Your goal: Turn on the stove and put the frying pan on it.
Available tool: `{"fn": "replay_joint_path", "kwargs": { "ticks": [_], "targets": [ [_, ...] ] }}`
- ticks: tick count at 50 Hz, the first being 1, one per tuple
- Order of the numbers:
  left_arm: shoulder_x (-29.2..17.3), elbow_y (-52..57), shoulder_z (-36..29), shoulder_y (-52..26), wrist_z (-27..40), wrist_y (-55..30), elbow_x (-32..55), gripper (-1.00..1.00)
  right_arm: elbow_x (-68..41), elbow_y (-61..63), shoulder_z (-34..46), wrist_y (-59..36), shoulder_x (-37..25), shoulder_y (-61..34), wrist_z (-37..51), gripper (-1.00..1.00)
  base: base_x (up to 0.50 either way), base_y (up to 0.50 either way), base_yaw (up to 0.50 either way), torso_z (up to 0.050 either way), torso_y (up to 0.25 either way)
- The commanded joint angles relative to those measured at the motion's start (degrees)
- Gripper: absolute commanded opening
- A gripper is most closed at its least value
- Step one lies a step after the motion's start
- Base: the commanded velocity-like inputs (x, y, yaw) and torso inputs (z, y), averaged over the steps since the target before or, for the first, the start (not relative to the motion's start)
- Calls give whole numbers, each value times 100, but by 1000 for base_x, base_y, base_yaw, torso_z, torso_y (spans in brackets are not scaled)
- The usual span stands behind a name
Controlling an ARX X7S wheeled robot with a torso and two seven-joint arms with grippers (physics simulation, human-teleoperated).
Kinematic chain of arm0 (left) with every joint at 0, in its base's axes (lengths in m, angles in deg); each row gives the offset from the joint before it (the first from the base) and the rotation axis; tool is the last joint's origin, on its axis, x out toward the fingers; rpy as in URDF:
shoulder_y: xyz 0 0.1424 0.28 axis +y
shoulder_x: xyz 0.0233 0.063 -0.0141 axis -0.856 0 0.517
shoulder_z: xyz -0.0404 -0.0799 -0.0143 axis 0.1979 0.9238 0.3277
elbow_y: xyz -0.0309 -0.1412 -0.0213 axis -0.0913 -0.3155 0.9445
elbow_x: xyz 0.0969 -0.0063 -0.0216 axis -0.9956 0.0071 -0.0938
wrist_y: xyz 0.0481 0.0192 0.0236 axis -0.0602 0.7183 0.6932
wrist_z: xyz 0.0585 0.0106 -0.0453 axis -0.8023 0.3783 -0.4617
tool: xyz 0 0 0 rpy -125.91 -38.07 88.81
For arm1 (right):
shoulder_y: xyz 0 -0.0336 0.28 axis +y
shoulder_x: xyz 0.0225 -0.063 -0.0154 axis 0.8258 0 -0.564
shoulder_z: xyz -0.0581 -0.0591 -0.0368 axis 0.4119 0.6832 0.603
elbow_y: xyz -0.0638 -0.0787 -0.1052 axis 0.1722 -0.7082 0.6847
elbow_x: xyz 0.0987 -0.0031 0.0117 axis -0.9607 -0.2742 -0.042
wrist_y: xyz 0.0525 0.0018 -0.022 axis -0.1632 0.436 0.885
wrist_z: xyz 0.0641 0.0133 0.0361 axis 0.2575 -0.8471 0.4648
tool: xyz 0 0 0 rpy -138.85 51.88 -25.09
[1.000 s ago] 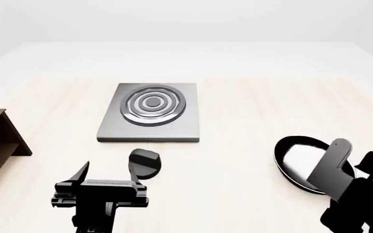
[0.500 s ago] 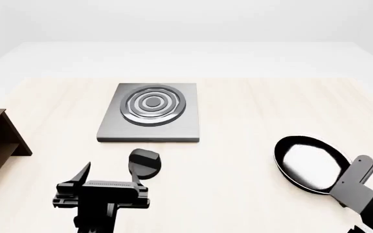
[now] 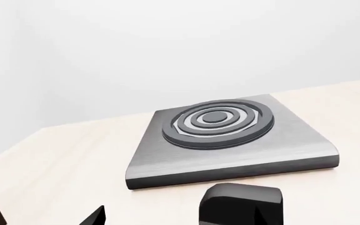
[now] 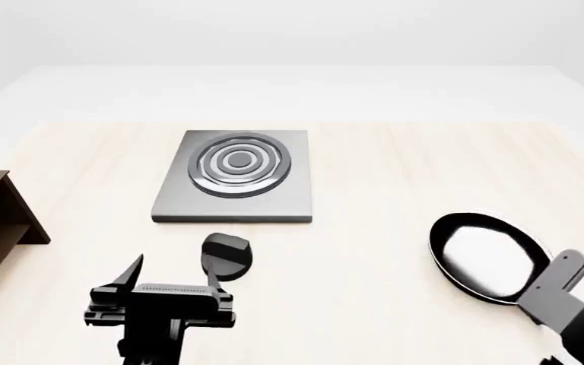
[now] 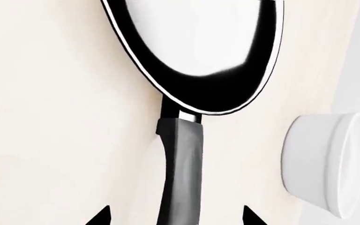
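While the left gripper gapes empty near the knob, the right gripper straddles, unclosed, the frying pan handle.

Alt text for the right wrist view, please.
A black frying pan lies on a pale wooden table, its long handle running between the two open fingertips of the right gripper. A white bowl sits beside the handle.
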Motion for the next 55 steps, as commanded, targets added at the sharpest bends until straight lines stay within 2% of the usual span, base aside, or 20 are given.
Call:
{"fn": "replay_joint_path", "kwargs": {
  "ticks": [1,26,35,52,53,55],
  "targets": [
    [102,0,124,-4,-162,6,-33,100,267,-570,25,448,352,172,-246,100,0,0,0,0,0],
    [68,56,1,-32,-82,-79,-82,100,307,-951,-59,557,342,291,-59,100,0,0,0,0,0],
    [47,68,-14,-47,-68,-101,-66,100,366,-1275,-153,743,467,377,128,100,0,0,0,0,0],
    [27,27,-42,-52,-31,-59,-42,100,677,-1715,101,1212,768,395,-58,100,1,0,0,0,0],
    [26,26,-42,-53,-30,-62,-37,100,709,-1734,119,1243,780,392,-60,-100,12,-3,3,0,0],
    [23,14,-45,-56,-28,-52,-33,100,758,-1821,128,1317,814,378,-66,-100,0,0,0,0,0]
  ]
}}
